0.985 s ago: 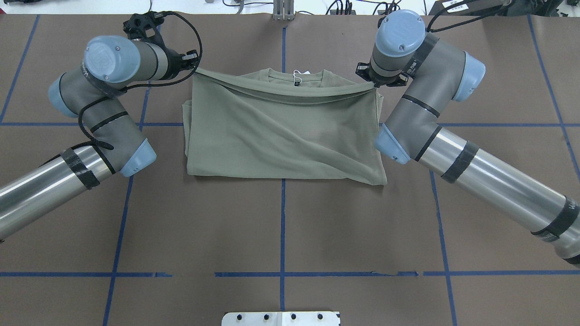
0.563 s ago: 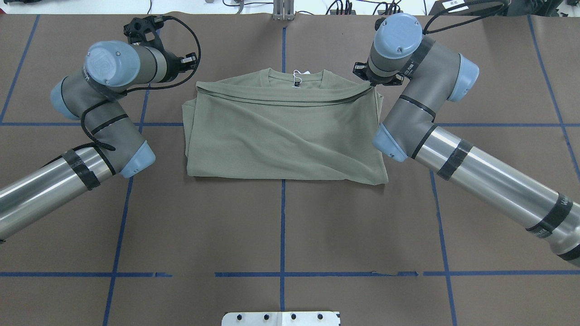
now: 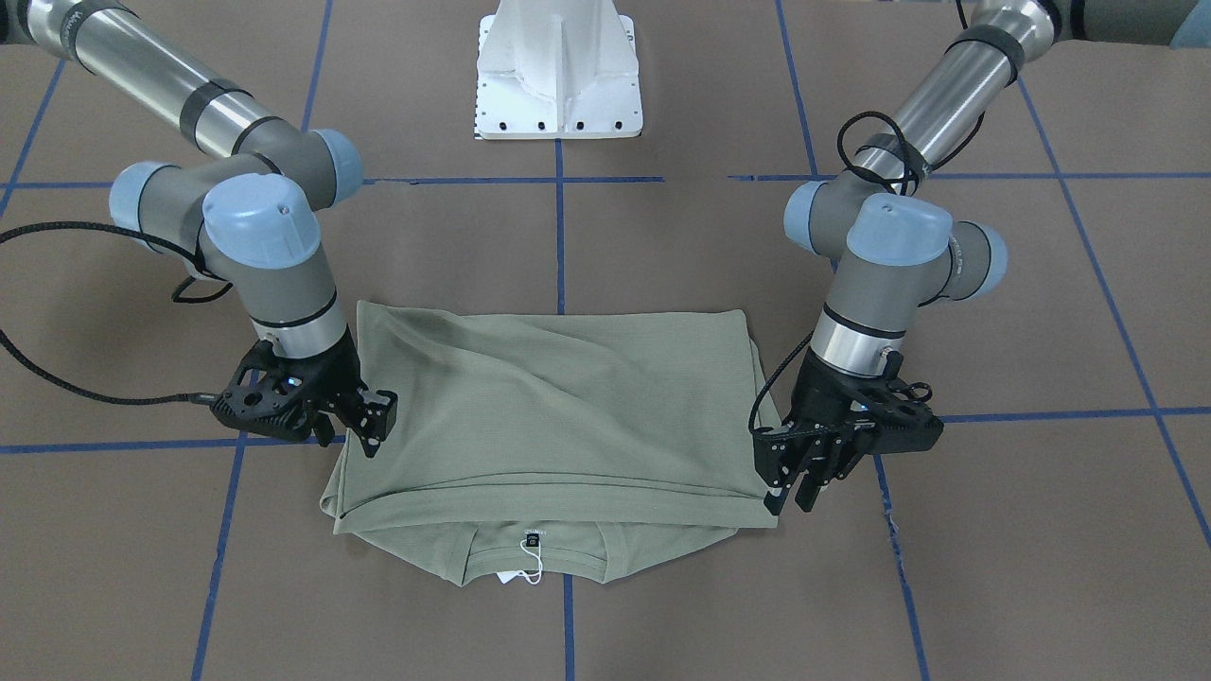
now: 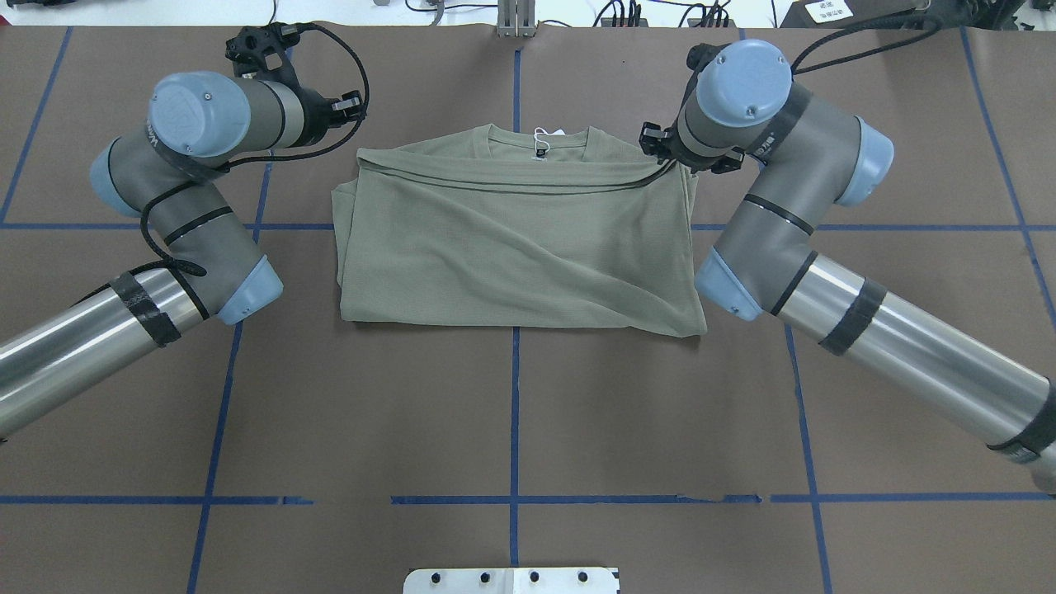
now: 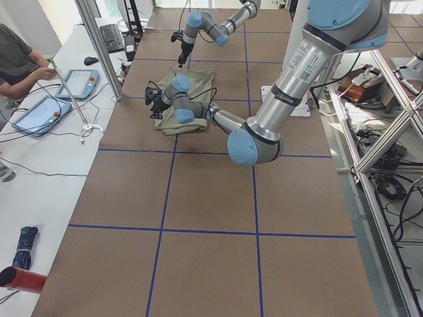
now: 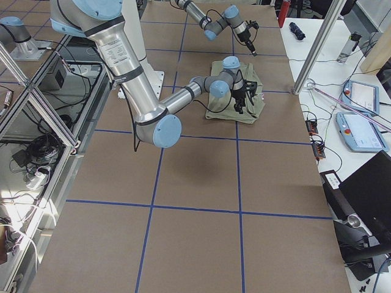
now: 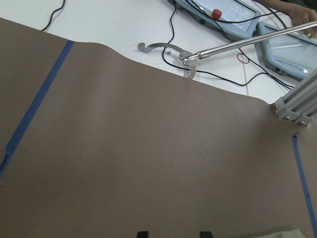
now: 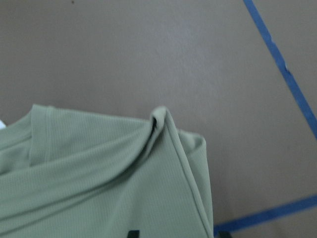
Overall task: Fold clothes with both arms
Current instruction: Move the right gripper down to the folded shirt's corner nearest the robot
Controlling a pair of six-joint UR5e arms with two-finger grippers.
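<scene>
Examining the state of work: one sage-green shirt (image 4: 511, 247) lies on the bench (image 4: 511, 412) toward the edge farthest from the robot's base, midway between the bench's two ends. The hem half is already doubled over the chest, forming a rough rectangle. Its turned edge stops short of the collar (image 3: 535, 558), which shows beyond it with one black neck label (image 3: 532, 542) and one white hang tag (image 3: 518, 574). No sleeves lie loose, so they are judged to be tucked inside. Diagonal creases cross the top layer, and one corner at the robot's right is peaked up.

The left tool (image 3: 788, 497) stands just beside the turned edge's corner with its fingers spread, holding nothing; its wrist view shows only bare bench between them. The right tool (image 3: 372, 430) sits over the opposite corner, also spread, with cloth beneath but not pinched.

Judgement: the lengthwise fold is laid. A crosswise fold and some smoothing appear to remain.

Count: one shirt, two arms, two tools.
</scene>
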